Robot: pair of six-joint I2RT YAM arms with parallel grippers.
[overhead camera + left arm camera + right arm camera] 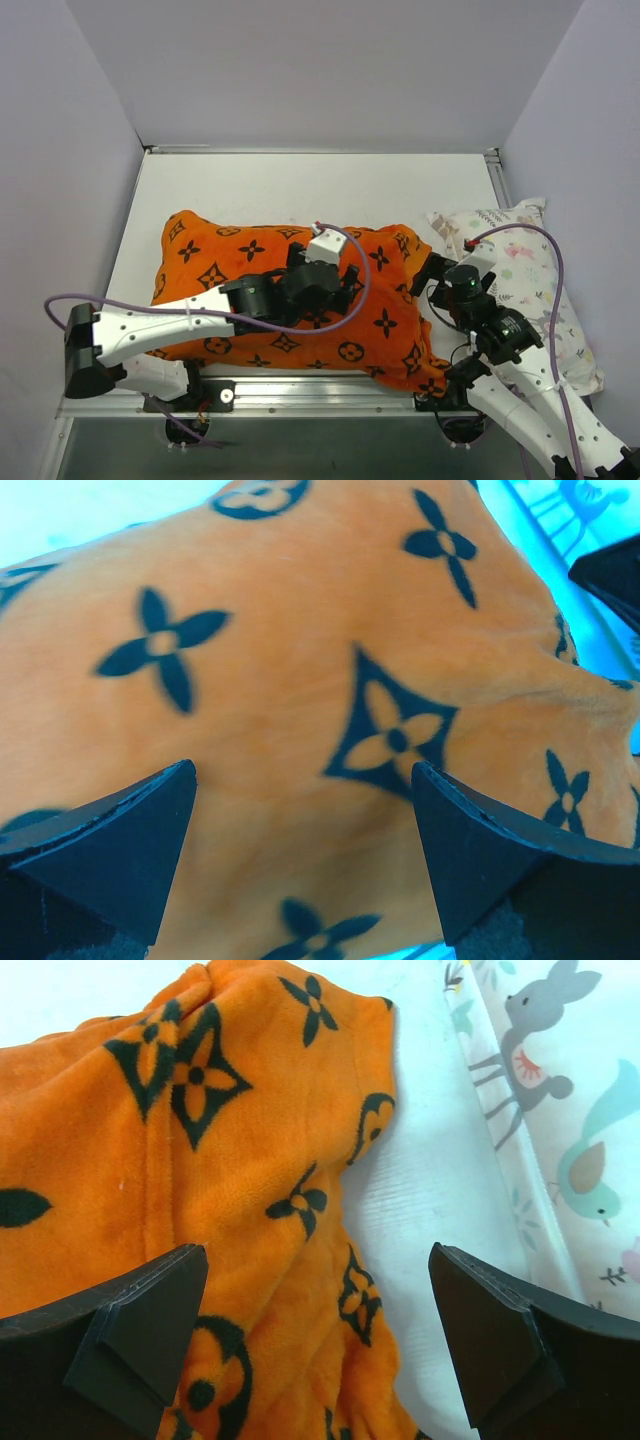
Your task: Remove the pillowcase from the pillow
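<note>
While lying lengthwise across mid table (pixel 300 190), bulging plump & looking stuffed: pillowcase (pixel 200 265), orange w/ black motifs. Covering pillow completely, so pillow itself not showing in any view; which end of case is opening, can't tell. Hovering over case's top, right of center: L gripper (pixel 303 775), jaws standing wide apart, holding nothing, orange fabric w/ diamond motif lying directly btwn & beneath fingertips; touching or just above, can't tell. Sitting at case's right end: R gripper (pixel 318 1252), jaws also spreading wide, gripping nothing, its left fingertip lying over orange folds, its right one over bare table. Lying just right of case, along table's right side: floral/animal-print pillow (pixel 520 260).
</note>
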